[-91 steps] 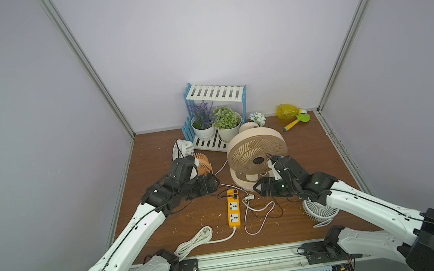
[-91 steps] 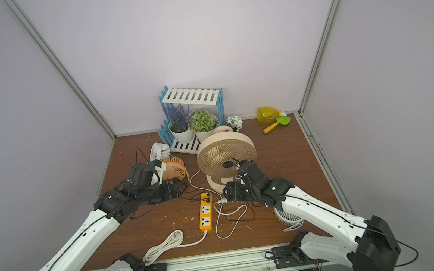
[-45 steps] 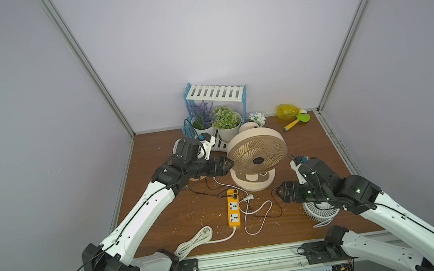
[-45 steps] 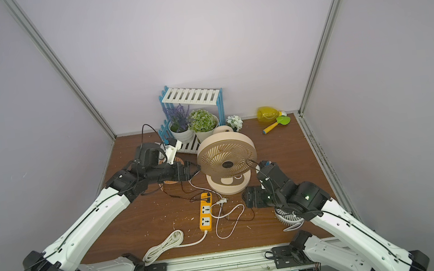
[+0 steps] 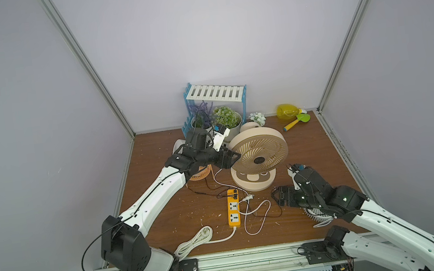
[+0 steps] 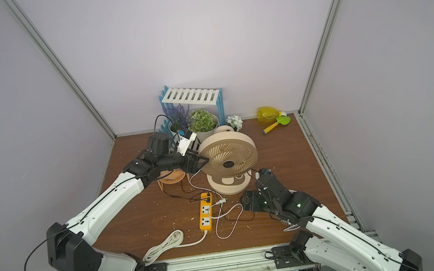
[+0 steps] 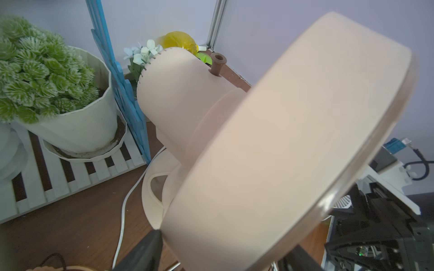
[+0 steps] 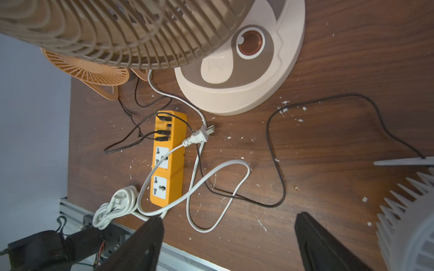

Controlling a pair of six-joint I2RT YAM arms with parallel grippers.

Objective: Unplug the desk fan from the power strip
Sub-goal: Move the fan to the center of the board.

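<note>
The beige desk fan (image 5: pixel 258 153) (image 6: pixel 227 157) stands mid-table. Its white plug (image 8: pixel 198 137) (image 5: pixel 248 198) lies loose on the wood beside the orange-yellow power strip (image 8: pixel 168 159) (image 5: pixel 233 211) (image 6: pixel 205 213), prongs bare. Both white socket faces are empty; black USB plugs sit in the ports. My left gripper (image 5: pixel 237 156) (image 7: pixel 227 241) straddles the fan head's rim (image 7: pixel 281 140), one fingertip (image 7: pixel 150 244) touching it and the other close against the front edge. My right gripper (image 8: pixel 227 218) (image 5: pixel 279 199) hovers open over bare wood right of the strip.
A small orange fan (image 5: pixel 200 172) lies under my left arm. A small white fan (image 8: pixel 411 223) lies by my right wrist. Potted plants (image 7: pixel 47 77) and a blue-white shelf (image 5: pixel 216 93) stand behind the desk fan. The strip's coiled white cord (image 5: pixel 195 238) rests near the front rail.
My left gripper swung to the fan's left rim and narrowed around it. My right gripper drew back right from the strip. The plug stayed put.
</note>
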